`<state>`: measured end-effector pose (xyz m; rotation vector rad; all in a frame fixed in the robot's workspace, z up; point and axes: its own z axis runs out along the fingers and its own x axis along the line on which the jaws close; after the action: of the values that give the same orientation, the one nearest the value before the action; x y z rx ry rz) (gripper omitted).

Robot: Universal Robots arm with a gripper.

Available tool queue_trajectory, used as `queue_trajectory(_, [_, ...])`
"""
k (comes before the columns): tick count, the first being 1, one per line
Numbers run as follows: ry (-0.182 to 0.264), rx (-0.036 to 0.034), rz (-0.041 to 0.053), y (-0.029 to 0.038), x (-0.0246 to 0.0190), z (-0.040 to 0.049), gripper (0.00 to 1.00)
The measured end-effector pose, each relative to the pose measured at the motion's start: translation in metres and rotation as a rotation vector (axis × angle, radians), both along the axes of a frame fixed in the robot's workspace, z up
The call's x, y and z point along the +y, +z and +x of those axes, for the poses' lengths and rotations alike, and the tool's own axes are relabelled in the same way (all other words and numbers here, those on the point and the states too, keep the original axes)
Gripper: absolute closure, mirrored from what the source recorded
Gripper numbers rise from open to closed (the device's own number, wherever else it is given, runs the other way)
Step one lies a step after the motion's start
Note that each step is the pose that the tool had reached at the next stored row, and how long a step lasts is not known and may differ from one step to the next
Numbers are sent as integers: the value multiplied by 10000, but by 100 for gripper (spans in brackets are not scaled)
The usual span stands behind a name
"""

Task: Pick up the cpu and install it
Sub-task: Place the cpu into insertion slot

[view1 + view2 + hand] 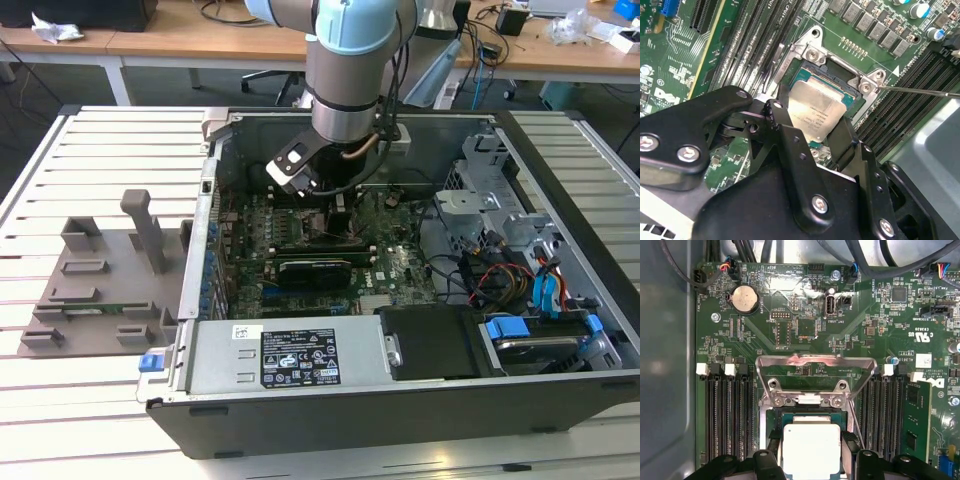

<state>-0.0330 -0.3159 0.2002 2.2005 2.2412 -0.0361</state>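
Observation:
The cpu (816, 111), a flat silver square, sits between the two black fingers (781, 125) of my gripper (812, 125), which is shut on it. It is level, right at the open socket (812, 76) on the green motherboard. In the first wrist view the cpu (811, 447) covers most of the socket (807, 418), with the gripper (811, 452) flanking it. The socket's metal load plate (815, 362) is swung up. In the exterior view the gripper (335, 208) reaches down into the computer case (400, 390), and the cpu is hidden by the arm.
Memory slots (730, 415) run along both sides of the socket. A thin lever rod (920, 91) sticks out beside it. An expansion card (315, 268), a drive cage (480, 190) and cables (500, 275) crowd the case. A grey holder tray (100, 280) lies outside at the exterior view's left.

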Motion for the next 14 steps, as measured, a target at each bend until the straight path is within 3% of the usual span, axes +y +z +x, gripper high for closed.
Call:
queue_trajectory(6, [0, 0, 1, -1, 0, 1, 45])
queue_trajectory(7, [0, 0, 1, -1, 0, 2, 38])
queue_trajectory(14, [-39, 0, 3, -1, 15, -23, 38])
